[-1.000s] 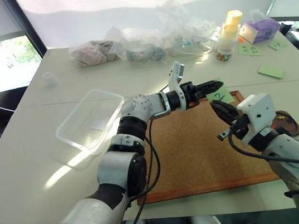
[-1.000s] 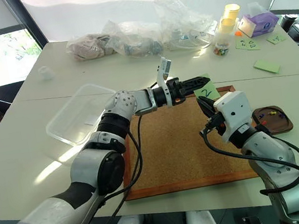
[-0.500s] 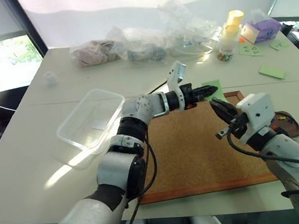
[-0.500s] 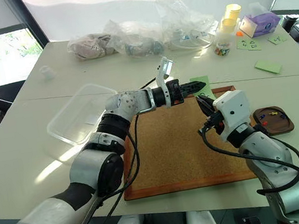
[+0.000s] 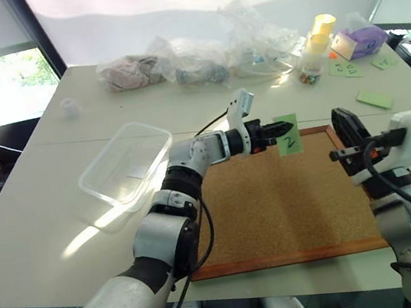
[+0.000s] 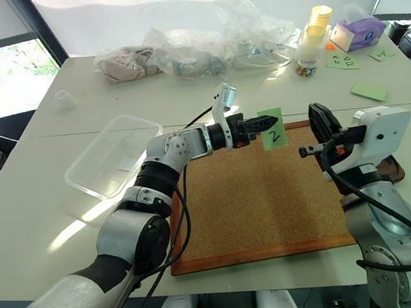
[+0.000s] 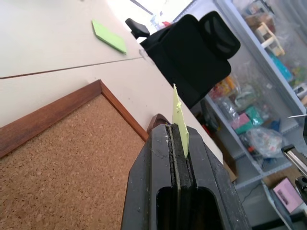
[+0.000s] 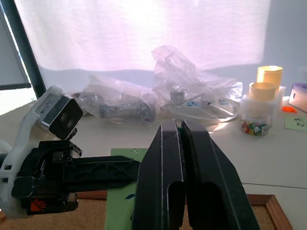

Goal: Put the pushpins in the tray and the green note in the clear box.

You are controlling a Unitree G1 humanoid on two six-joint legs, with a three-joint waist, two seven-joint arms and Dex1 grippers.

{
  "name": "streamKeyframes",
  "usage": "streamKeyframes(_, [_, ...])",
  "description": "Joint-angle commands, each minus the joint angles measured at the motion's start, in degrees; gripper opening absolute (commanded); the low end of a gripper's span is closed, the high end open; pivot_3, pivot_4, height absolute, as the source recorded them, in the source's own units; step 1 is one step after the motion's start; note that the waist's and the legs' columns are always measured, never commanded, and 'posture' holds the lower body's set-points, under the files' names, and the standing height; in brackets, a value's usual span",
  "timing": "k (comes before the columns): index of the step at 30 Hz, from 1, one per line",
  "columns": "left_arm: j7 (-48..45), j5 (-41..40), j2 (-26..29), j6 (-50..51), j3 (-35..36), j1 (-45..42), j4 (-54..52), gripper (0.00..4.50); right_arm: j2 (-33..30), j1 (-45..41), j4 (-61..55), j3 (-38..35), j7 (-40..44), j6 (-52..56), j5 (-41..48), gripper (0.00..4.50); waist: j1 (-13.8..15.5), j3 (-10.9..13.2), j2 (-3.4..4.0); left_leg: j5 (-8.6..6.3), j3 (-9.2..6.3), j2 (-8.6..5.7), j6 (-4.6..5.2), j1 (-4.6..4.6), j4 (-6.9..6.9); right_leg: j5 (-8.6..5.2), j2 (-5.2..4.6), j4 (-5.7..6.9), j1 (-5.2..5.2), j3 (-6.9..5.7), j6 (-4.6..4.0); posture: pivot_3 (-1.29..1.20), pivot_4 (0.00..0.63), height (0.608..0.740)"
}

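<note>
The green note [image 6: 272, 128], marked with a black "2", hangs upright above the far edge of the cork board [image 6: 259, 200], pinched between the closed fingers of the left gripper [image 6: 268, 120]. The right gripper [image 6: 318, 123] hovers over the board's right edge with its fingers pressed together on a pushpin. The clear box [image 6: 109, 157] sits on the white table [image 6: 34, 195] to the board's left (crumpled plastic bags [image 6: 198, 50] lie along the table's far side, below a bright window blind [image 6: 190, 1]).

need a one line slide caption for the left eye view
Left gripper shut on the green note, held above the corkboard.
</note>
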Motion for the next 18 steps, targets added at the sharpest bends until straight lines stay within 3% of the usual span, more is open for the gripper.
streamKeyframes(1, [-0.6, -1.7, -0.6, 1.8, 0.2, 0.2, -5.2, 0.02, 0.2, 1.3, 1.6, -7.8, -5.3, 0.5, 0.9, 0.0, 0.0, 0.0, 0.0, 0.0, -0.01, 0.0, 0.0, 0.0, 0.0, 0.0, 0.0, 0.01, 0.0, 0.0, 0.0, 0.0, 0.15, 0.74])
streamKeyframes(4, [-3.6, 0.9, 0.1, 1.2, -5.7, 4.4, -13.9, 0.02, -1.7, 1.8, 7.4, -11.7, -10.2, 5.7, -1.2, 0.0, 0.0, 0.0, 0.02, 0.0, 0.01, 0.0, 0.0, 0.0, 0.0, 0.0, -0.02, 0.0, 0.02, 0.04, 0.0, 0.0, 0.15, 0.74])
streamKeyframes(10, [-7.2, 3.4, 2.0, -1.7, -14.5, 12.4, -27.3, 0.02, -3.8, 0.5, 14.9, -13.7, -12.1, 9.5, -2.2, 0.0, -0.3, 0.0, 0.08, 0.06, 0.12, 0.03, -0.1, 0.11, -0.01, -0.01, 0.03, 0.4, -0.12, 0.26, -0.01, 0.0, 0.15, 0.74])
streamKeyframes(18, [-6.4, 4.0, 1.9, -3.3, -17.1, 15.5, -29.8, 0.02, -6.9, -3.3, 24.8, -14.1, -11.6, 13.0, -3.2, 0.0, -0.2, -0.1, 0.11, 0.09, 0.17, -0.01, -0.13, 0.24, 0.01, -0.02, 0.08, 0.48, -0.06, 0.38, -0.03, 0.0, 0.15, 0.74])
